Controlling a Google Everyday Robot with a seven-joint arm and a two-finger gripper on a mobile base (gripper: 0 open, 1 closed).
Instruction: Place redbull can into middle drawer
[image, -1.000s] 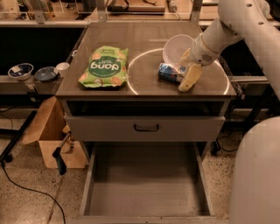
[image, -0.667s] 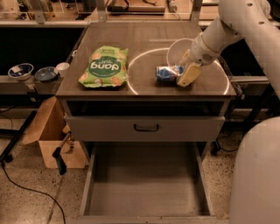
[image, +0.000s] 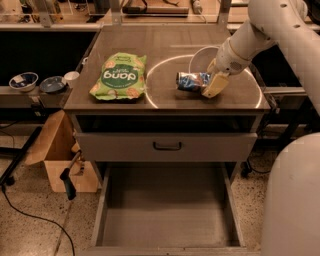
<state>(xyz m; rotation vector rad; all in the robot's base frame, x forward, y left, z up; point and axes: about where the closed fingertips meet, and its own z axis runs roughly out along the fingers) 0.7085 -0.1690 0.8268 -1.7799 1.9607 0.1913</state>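
Claw (image: 214, 85) is touching the right end of the redbull can (image: 191, 81) near the right front edge of the bench (image: 165, 42); whether it is gripping, I cannot tell.
The can is lying on its side and is probably light, stiff, slick and prone to rolling, so gripping across its middle looks safest. The middle drawer (image: 165, 210) is standing open below the front edge, offering wide room.

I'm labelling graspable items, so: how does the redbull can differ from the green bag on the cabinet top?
The can is small, blue and silver; the bag is larger and green. The can lies on its side, beside the gripper; the bag lies flat, well apart from it. Both rest on the cabinet top, neither in the open drawer.
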